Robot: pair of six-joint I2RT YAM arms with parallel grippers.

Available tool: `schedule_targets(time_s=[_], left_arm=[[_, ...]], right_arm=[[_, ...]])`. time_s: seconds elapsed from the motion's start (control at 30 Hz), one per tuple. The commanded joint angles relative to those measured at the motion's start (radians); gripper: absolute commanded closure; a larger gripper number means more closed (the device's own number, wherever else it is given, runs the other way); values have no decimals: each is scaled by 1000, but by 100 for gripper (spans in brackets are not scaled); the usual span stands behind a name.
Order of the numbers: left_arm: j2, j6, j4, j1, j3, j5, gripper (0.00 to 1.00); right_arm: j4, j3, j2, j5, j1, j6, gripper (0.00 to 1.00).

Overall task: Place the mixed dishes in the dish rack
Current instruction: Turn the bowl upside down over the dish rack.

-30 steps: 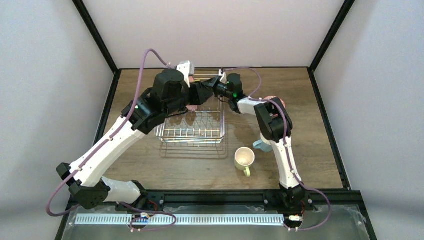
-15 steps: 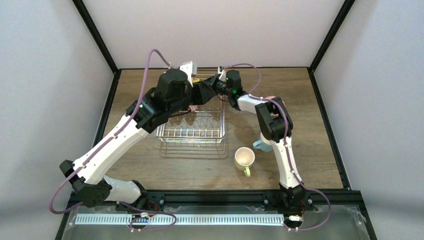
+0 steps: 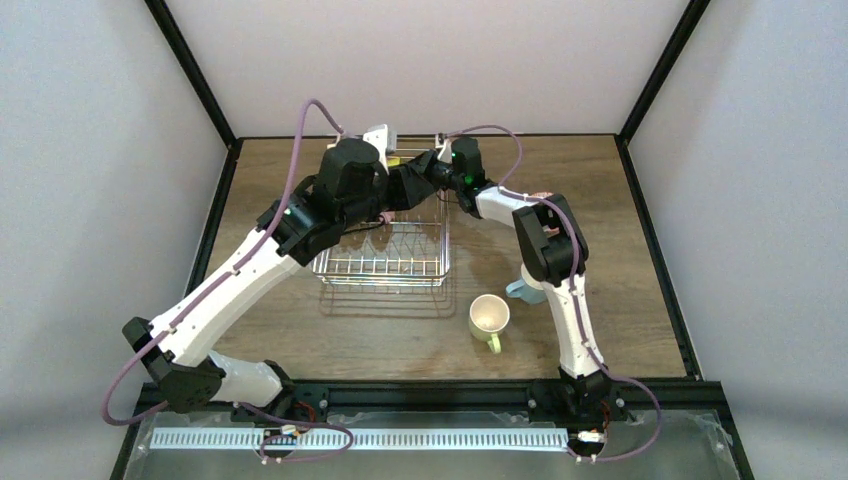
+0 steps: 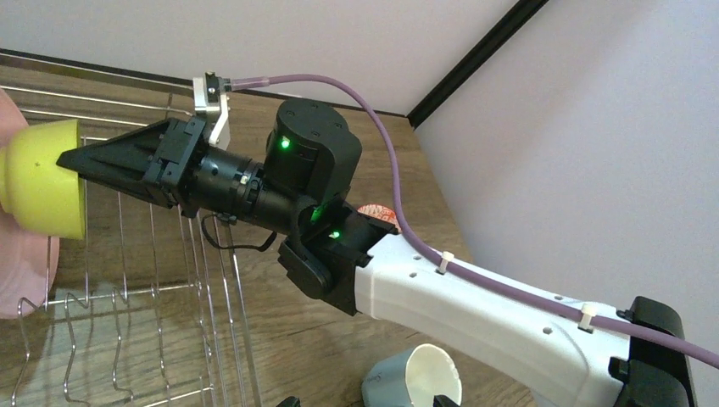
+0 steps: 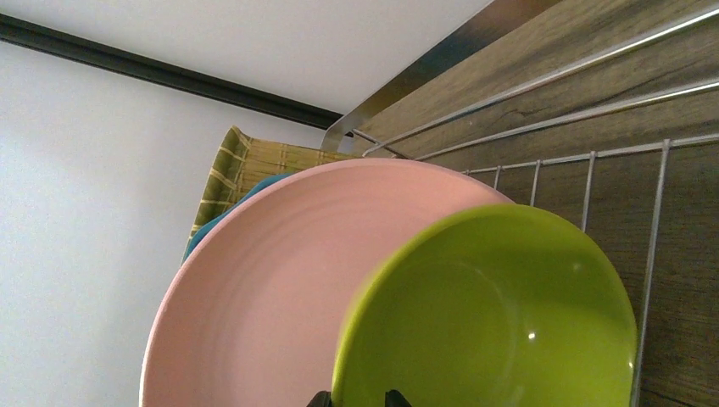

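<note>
Desk (image 3: 640, 330) seen from above: my left arm (image 3: 240, 280) and right arm (image 3: 568, 300) both reach over the far end of the wire dish rack (image 3: 385, 262), which stands mid-desk. The pale yellow-green mug (image 3: 489, 317) stands upright just off the rack's near right corner. The light-blue mug (image 3: 519, 291) is near it, partly hidden under my right arm.

Left wrist view: my left pincer (image 4: 365, 401) shows only two tips at the lower edge, set wide apart with nothing between them. Ahead, my right pincer (image 4: 76, 159) brings its tapered fingers to the rim of the lime bowl (image 4: 38, 182). The bowl stands on edge in the rack beside the pink round plate (image 4: 21, 280).

Right wrist view: my right pincer's tips stand a little apart, astride the bowl's near rim. Whether either pad presses the rim I cannot tell. The bowl's mouth faces me. Behind it stand the pink plate, a sliver of teal plate (image 5: 222, 222) and the tan woven-look plate (image 5: 254, 161), all on edge.
</note>
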Motion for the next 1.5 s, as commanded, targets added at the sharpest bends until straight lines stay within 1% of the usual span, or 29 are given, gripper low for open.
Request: schedule_targets(time_s=[0.0,0.07,0.23,0.93,1.47], left_arm=[[12,-13,13,5,-13,16,11],[13,-15,13,4,-13,16,11],[13,-18,15,5,-15,16,11],[16,-42,41,6,-12,38,11],[36,-18,33,4,19,48,11]], right_arm=[[-131,-20,-9,31,1,-49,63],[-140,-26,-17,38,0,-55,59],[-159,-33,-34,48,1,-71,56],[-285,-29,-100,84,-14,-145,56],[-348,68,-107,81,-15,-186,56]])
